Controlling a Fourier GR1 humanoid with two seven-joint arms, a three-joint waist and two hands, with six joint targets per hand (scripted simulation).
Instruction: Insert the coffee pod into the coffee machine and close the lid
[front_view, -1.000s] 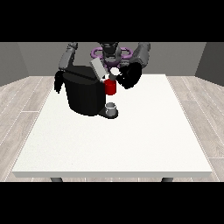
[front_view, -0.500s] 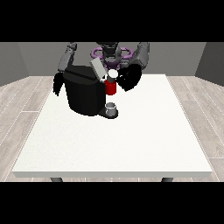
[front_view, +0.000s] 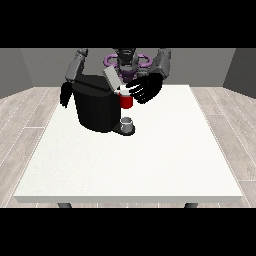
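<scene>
The black coffee machine (front_view: 98, 107) stands at the table's far left of centre, with its grey lid (front_view: 111, 79) tilted up. A red thing at the machine (front_view: 126, 102) sits at its front, and a small pale grey thing (front_view: 123, 89) rests on top of it. The hand at the view's right (front_view: 148, 88) hovers just right of that pale thing, reaching towards the machine's open top. Whether it holds the pale thing I cannot tell. The hand at the view's left (front_view: 65, 95) hangs beside the machine's left side, fingers relaxed and holding nothing.
A grey thing (front_view: 128, 123) stands on the machine's base below the red thing. The white table (front_view: 130, 165) stretches wide towards the camera. The robot's body (front_view: 127, 62) stands behind the far edge.
The hand at the view's right has shifted slightly left, closer to the machine's open top. The pale grey thing has moved a little left with it. The other hand has barely moved.
</scene>
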